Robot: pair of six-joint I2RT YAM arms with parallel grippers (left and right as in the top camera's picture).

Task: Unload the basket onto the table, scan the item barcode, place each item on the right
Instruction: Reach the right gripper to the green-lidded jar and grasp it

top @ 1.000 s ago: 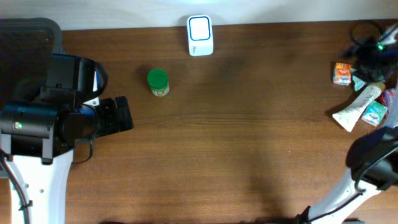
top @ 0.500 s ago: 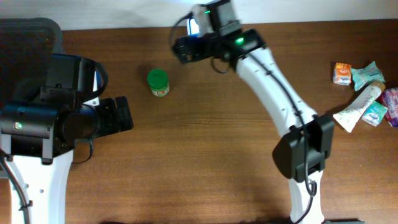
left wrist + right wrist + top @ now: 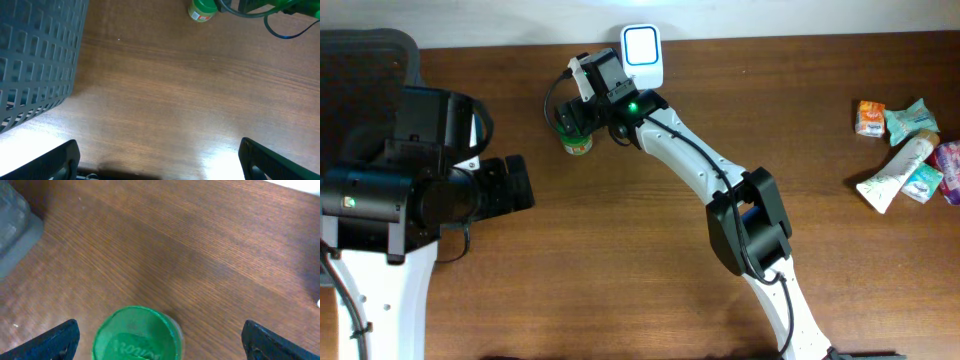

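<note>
The jar (image 3: 576,143) stands upright, green lid up, near the far edge of the worktop (image 3: 650,250), left of its middle and just short of the white scanner (image 3: 642,50) at that edge. The right arm (image 3: 690,165) is the nearer one by far: it reaches long across the worktop from the near edge, wrist tipped down over the jar. The right fingers (image 3: 55,340) are spread wide, and the jar is still below them, a little off toward one side, not gripped. I'd say lowering to it comes next. The left fingers (image 3: 50,162), also spread wide and empty, hang well apart from it.
</note>
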